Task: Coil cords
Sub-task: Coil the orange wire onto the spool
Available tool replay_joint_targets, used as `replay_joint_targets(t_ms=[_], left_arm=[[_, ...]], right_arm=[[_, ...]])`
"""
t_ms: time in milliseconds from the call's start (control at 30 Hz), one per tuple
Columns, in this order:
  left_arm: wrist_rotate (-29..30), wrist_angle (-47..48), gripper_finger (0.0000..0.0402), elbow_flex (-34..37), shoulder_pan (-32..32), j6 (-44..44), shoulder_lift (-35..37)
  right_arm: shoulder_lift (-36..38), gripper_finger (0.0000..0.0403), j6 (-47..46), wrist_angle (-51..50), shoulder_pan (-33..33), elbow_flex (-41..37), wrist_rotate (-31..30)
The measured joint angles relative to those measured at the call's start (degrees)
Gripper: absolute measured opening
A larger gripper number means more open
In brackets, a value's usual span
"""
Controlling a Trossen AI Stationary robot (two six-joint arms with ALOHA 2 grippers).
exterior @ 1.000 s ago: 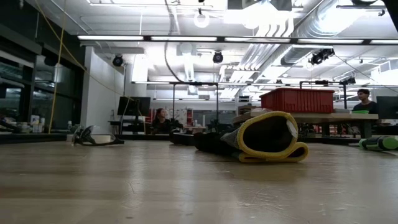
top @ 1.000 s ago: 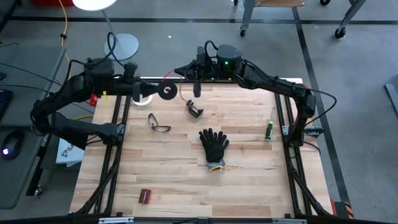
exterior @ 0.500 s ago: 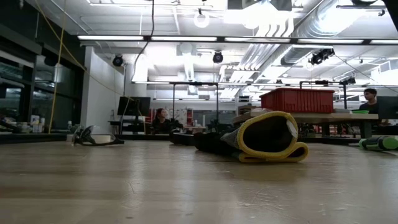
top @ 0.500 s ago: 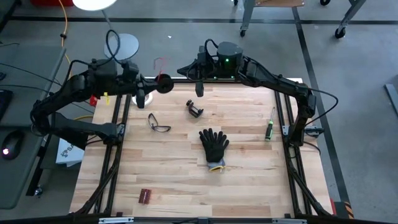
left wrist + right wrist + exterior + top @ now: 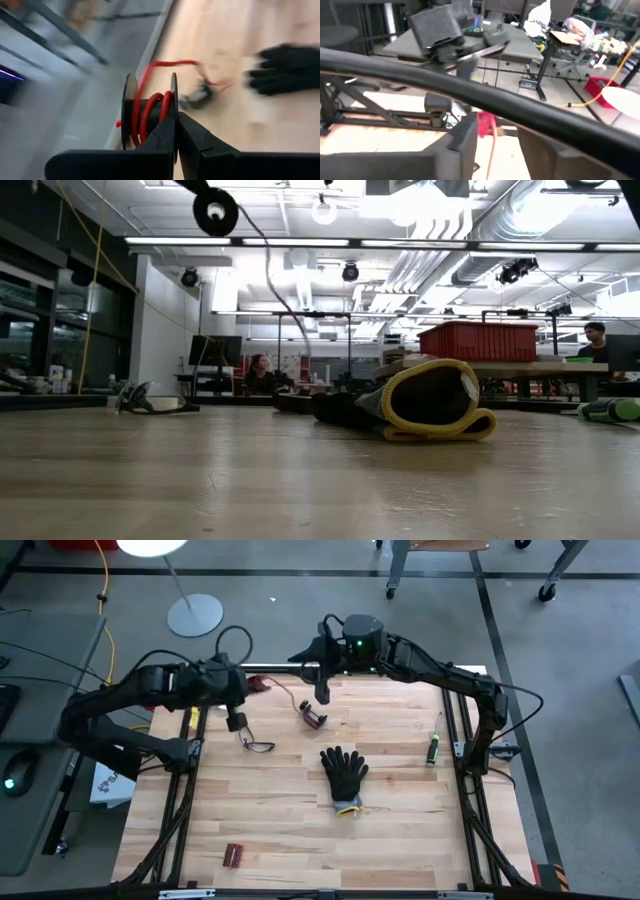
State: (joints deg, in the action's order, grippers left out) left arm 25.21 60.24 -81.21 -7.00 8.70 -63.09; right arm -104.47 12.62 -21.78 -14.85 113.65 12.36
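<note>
The cord is thin and red, wound on a small black spool [image 5: 149, 114] that is held above the table's far left corner by my left gripper [image 5: 250, 686], which is shut on it. In the low view the spool [image 5: 215, 210] hangs high, and the cord [image 5: 285, 696] trails from it down toward a small black clip [image 5: 313, 718] lying on the table. My right gripper [image 5: 322, 692] points nearly level over the far edge, just right of the spool. It is open, and the cord [image 5: 492, 145] passes below its fingers. My left gripper pinches one flange of the spool [image 5: 173, 97] at its rim between its two fingers. The fingers slant down from the table's left. The spool is lifted clear and stands on edge, with the cord hanging free from it.
A black glove [image 5: 344, 776] lies mid-table, safety glasses [image 5: 255, 745] lie left of it, a green-handled screwdriver [image 5: 433, 745] is at the right, and a small red-brown block [image 5: 233, 855] is near the front left. A lamp base [image 5: 195, 612] stands beyond the table.
My left gripper has come down over the table's far left corner and turned, carrying the spool. The spool, seen face-on before, now shows its red winding and has come into the low view's top. The cord now trails from it toward the clip.
</note>
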Motion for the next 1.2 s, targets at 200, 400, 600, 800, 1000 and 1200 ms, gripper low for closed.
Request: replay_joint_targets(t_ms=[200,400,600,800,1000,1200], left_arm=[[4.45,-8.10,0.0000,-0.71,2.91,4.10,0.64],[-10.39,-10.34,0.0000,-8.19,3.14,-4.75,1.00],[-18.75,-2.01,0.0000,-15.06,2.34,-12.52,1.13],[-31.48,5.33,0.0000,-16.11,-1.21,-27.76,0.62],[-47.41,2.19,0.0000,-16.06,-3.46,-32.85,-2.22],[-36.17,-0.19,0.0000,-16.06,-4.49,-20.51,-3.57]], right_arm=[[0.00,0.0155,1.45,-0.82,0.76,0.00,-0.64],[0.61,0.0156,1.08,-1.15,0.74,0.00,-3.30],[3.32,0.0156,-2.12,-1.03,0.76,0.00,-2.28],[5.70,0.0156,-7.53,-1.10,0.76,0.00,-1.12],[5.79,0.0156,-7.31,-1.14,1.13,-0.02,1.22],[6.59,0.0156,-6.02,-0.71,1.13,-0.02,1.21]])
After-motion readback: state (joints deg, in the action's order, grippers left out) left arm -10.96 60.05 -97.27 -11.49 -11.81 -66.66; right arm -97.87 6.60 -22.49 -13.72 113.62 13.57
